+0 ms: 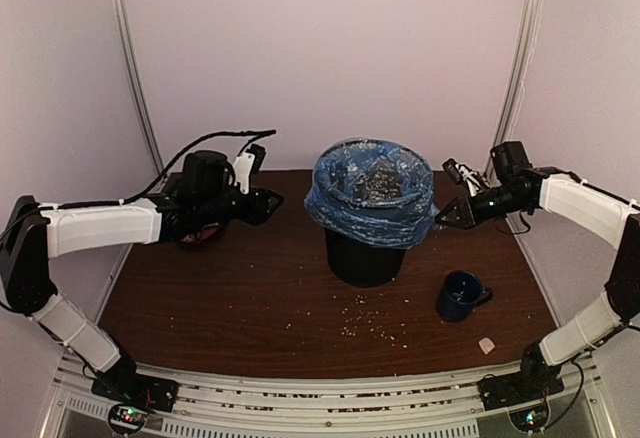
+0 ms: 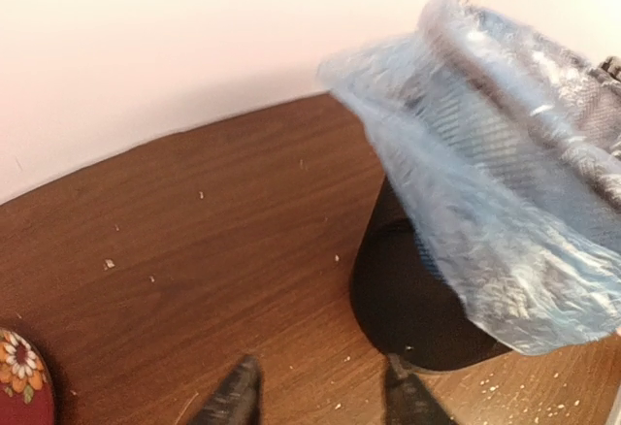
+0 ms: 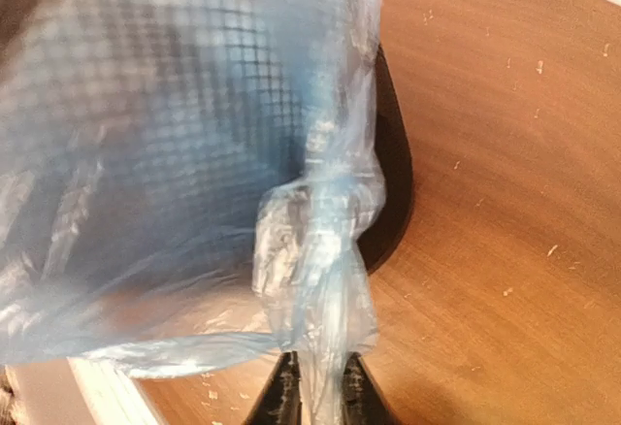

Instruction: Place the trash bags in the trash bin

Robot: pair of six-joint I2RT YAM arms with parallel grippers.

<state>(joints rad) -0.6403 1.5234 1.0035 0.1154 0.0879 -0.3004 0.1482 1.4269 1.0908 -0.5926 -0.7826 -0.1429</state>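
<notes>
The light-blue trash bag (image 1: 370, 198) is draped over the rim of the black mesh trash bin (image 1: 362, 258) at the table's middle, its skirt hanging halfway down the wall. In the right wrist view a bunched strand of the trash bag (image 3: 325, 279) runs down from the trash bin (image 3: 393, 173) between the narrowly parted fingers of my right gripper (image 3: 320, 396). That right gripper (image 1: 440, 220) sits at the bin's right side. My left gripper (image 1: 275, 201) hovers left of the bin, open and holding nothing (image 2: 325, 396), apart from the trash bag (image 2: 505, 173).
A dark blue mug (image 1: 462, 295) stands right of the bin's foot. A red dish with a flower pattern (image 2: 19, 381) lies under my left arm. Crumbs (image 1: 375, 328) are scattered in front of the bin, and a small beige scrap (image 1: 487, 345) lies near the front right edge.
</notes>
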